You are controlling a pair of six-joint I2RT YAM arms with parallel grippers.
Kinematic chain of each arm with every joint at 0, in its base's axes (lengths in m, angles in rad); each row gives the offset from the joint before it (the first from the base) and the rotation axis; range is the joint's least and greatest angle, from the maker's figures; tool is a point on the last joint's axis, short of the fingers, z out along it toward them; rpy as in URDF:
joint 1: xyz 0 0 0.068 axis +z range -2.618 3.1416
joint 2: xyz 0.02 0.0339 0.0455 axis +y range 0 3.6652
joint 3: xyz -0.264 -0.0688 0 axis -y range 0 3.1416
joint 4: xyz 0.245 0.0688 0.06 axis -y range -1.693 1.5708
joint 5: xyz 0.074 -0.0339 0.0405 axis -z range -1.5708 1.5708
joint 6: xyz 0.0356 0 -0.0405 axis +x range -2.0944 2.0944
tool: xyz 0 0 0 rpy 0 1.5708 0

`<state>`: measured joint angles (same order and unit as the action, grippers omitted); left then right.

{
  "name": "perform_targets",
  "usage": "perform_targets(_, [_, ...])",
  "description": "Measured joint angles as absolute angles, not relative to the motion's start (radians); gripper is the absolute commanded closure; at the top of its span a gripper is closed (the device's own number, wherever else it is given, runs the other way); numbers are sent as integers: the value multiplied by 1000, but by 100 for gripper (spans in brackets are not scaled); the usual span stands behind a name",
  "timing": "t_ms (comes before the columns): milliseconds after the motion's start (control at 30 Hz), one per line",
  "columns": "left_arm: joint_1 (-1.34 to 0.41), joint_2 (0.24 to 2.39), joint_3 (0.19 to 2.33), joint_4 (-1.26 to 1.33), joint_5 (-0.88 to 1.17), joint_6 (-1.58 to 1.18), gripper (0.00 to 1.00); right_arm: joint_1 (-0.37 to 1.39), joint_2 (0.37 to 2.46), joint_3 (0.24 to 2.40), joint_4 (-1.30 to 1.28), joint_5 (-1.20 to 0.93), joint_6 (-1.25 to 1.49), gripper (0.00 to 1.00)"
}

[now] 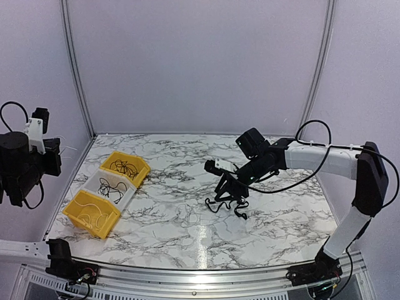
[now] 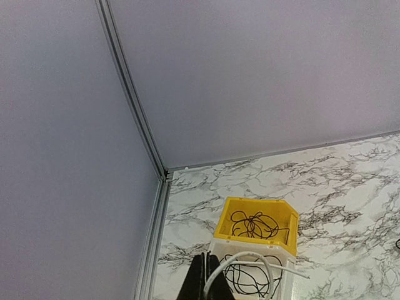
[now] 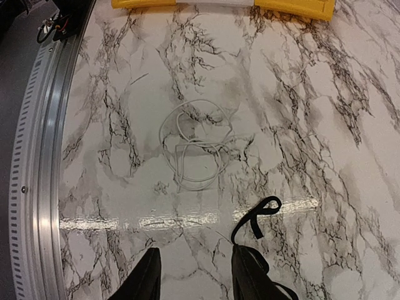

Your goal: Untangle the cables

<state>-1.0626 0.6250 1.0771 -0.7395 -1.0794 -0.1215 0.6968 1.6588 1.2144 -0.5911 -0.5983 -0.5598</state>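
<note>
light: bright, even | glare: streak on table (image 1: 169, 219) | focus: sharp

The right arm (image 1: 325, 159) has white tubular links between bulky black joint housings, and a thick black cable (image 1: 315, 125) loops off it. The left arm (image 1: 22, 165) has black housings, a white bracket (image 1: 35, 134), a black cable loop of its own and a white link low down. The bases (image 1: 309, 274) are black, and the right gripper (image 3: 197, 253) has matte black, tapering fingers (image 3: 145, 278).
</note>
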Motion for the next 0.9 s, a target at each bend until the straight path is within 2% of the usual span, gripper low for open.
perform_targets(400, [-1051, 652, 1076, -862, -1161, -285, 100, 697, 1659, 1214, -591, -600, -562, 61])
perform_targets(633, [-965, 821, 1169, -1090, -1112, -566, 100, 697, 1659, 1214, -591, -600, -563, 61])
perform_targets(900, [-897, 941, 1163, -1299, -1040, -832, 100, 697, 1666, 1214, -591, -601, -574, 61])
